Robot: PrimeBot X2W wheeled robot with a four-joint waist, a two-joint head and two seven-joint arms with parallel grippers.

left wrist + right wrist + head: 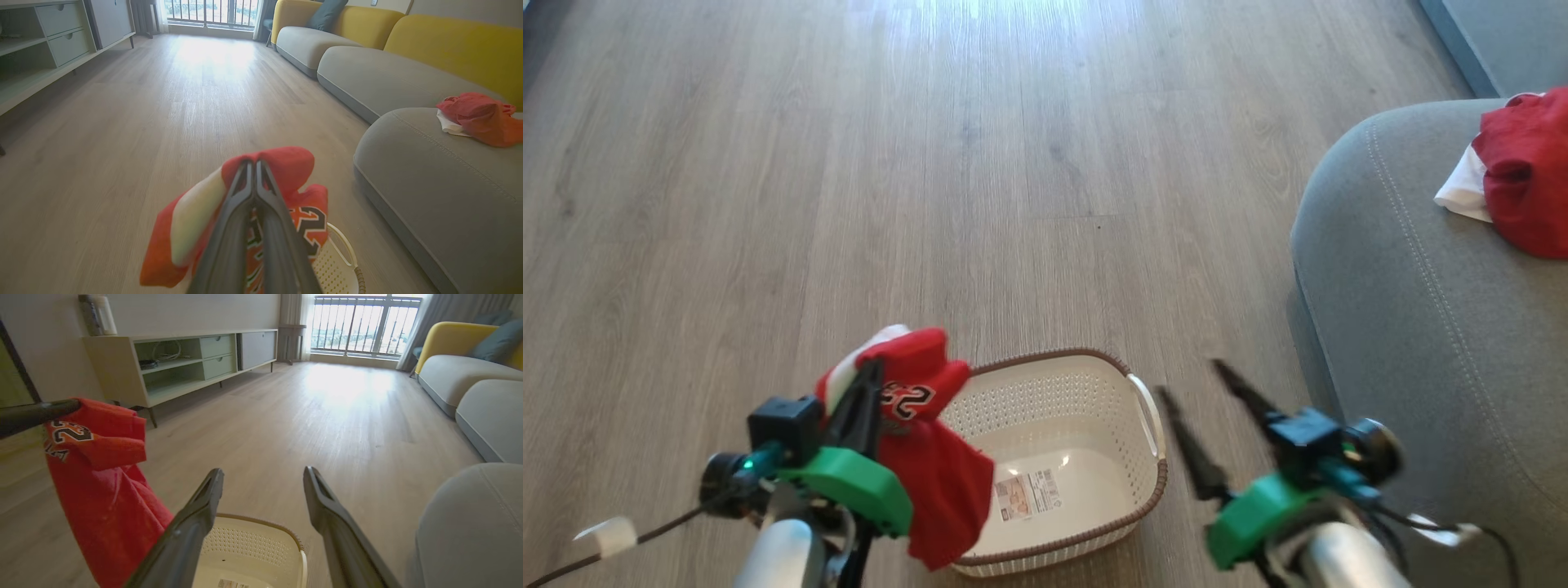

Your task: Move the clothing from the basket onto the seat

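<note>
My left gripper (870,371) is shut on a red garment (935,457) with a dark "23", which hangs above the left end of the cream basket (1147,498). In the left wrist view the shut gripper (254,163) pinches the same red cloth (286,167). The basket's inside holds only its paper label (1029,494). My right gripper (1186,382) stands open and bare over the floor just right of the basket; in its own view the gripper (263,475) hovers over the basket rim (261,522). Another red garment (1531,180) with white trim lies on the grey seat (1421,343) at the right.
Wood floor (980,163) stretches ahead. A low cabinet with drawers (192,363) lines the left wall. More grey cushions with yellow backs (445,45) run along the right, toward a bright balcony window (363,324).
</note>
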